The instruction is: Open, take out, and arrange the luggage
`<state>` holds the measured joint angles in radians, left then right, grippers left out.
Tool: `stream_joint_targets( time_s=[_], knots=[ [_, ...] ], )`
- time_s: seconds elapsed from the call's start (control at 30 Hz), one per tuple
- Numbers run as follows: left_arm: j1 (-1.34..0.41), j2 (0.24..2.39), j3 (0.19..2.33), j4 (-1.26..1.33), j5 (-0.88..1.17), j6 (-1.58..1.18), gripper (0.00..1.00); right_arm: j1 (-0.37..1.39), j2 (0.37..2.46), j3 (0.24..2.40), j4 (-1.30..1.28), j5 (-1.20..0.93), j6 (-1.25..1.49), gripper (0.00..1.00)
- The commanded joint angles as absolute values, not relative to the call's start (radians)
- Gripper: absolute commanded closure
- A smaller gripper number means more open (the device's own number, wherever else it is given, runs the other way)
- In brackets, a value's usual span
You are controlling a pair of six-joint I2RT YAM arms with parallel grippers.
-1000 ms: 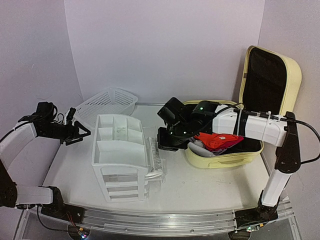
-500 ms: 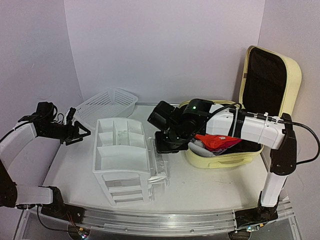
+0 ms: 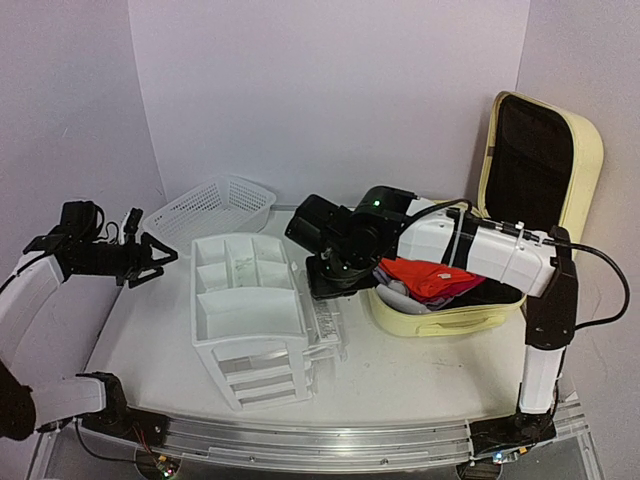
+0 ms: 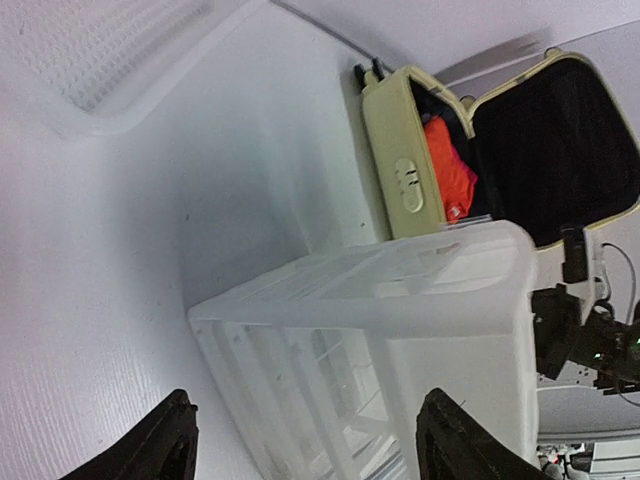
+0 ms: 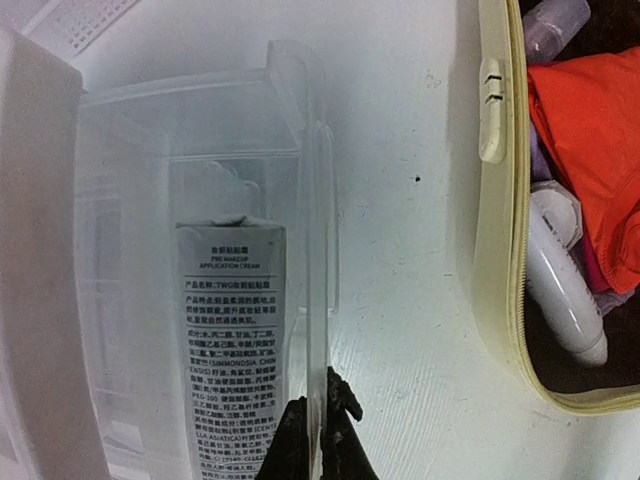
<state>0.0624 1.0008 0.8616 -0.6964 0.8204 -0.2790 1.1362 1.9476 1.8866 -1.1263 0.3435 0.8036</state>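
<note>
The pale yellow hard-shell suitcase (image 3: 440, 322) is found at the worktop's far right corner, its lid thrown up and the black lining shown, so the opening is judged done. The unpacking is reckoned barely begun: a red folded garment (image 3: 425, 278), a white plastic bottle (image 5: 560, 280) and some purple items are seen packed inside.

One white printed tube (image 5: 230, 330) is laid in the clear plastic drawer (image 5: 200, 190), which stands out at the right side of the white plastic drawer organizer (image 3: 245, 310) in the middle of the worktop. The arranging is therefore taken to be under way, with most of the load yet to be moved.

The right pincer (image 5: 318, 428) is pressed together on that drawer's thin clear wall. The left pincer (image 4: 310, 440) is held apart, with nothing between its fingers, over the worktop's left edge and turned towards the organizer.

A white mesh plastic basket (image 3: 210, 208) is parked at the far left corner. The white worktop (image 3: 400, 380) is seen smooth and matt, with one small dark speck noted near the suitcase. Plain pale lilac walls (image 3: 330, 90) close it in on three sides, and a metal rail (image 3: 320, 440) is run along the near edge.
</note>
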Motion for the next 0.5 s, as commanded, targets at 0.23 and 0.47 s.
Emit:
stream_joint_targets(
  time_s=[0.23, 0.47],
  knots=[
    [-0.051, 0.644, 0.947, -0.656, 0.724, -0.71, 0.16, 1.146, 1.971, 1.994, -1.161, 0.489, 0.761, 1.0],
    [-0.423, 0.709, 1.0, -0.77, 0.369, -0.693, 0.18, 1.147, 1.971, 1.988, -1.139, 0.478, 0.76, 1.0]
  ],
)
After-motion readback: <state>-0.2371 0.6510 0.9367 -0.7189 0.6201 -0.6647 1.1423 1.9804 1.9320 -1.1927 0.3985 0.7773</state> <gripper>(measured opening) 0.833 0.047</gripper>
